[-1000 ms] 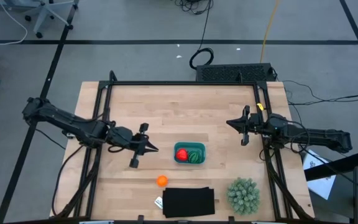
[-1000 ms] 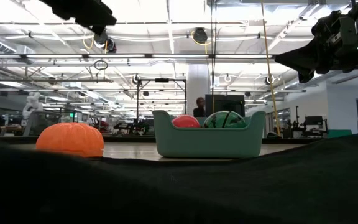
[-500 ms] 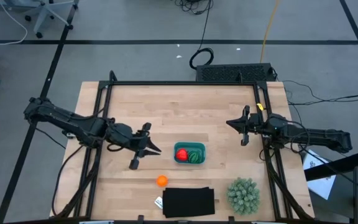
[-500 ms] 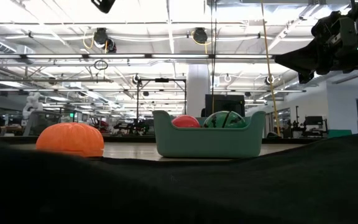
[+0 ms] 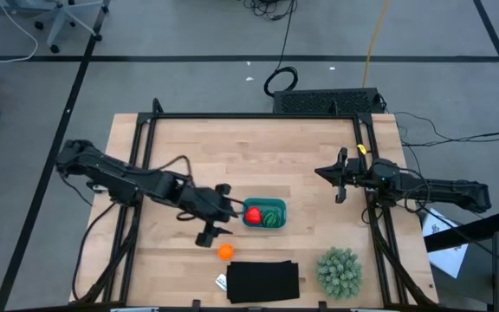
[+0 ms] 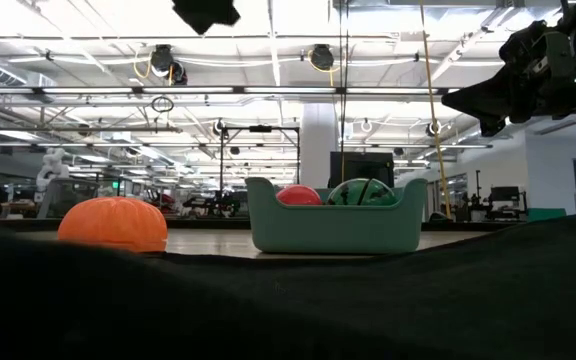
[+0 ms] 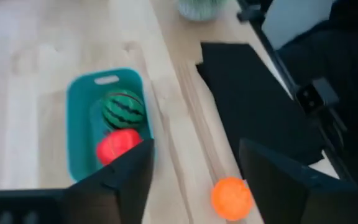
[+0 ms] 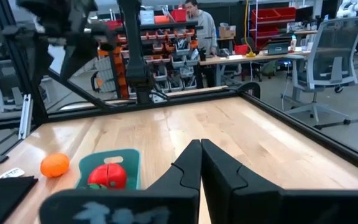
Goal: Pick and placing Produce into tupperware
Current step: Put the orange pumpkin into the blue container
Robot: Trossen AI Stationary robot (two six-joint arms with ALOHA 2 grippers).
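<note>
Three toy fruits are showing: one red one point(image 5: 253, 214) and one watermelon point(image 5: 271, 217) are sitting in the single teal tupperware point(image 5: 264, 202), one orange point(image 5: 224, 251) is lying outside. One black mat point(image 5: 263, 282) and one spiky plant ball point(image 5: 339, 271) are resting nearby.

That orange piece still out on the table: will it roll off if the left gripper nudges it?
It could: in the wrist views the orange fruit looks round like a ball, so a nudge could make it roll. Its smooth, rounded sides could slip between the left gripper fingers, so grip it low.
</note>
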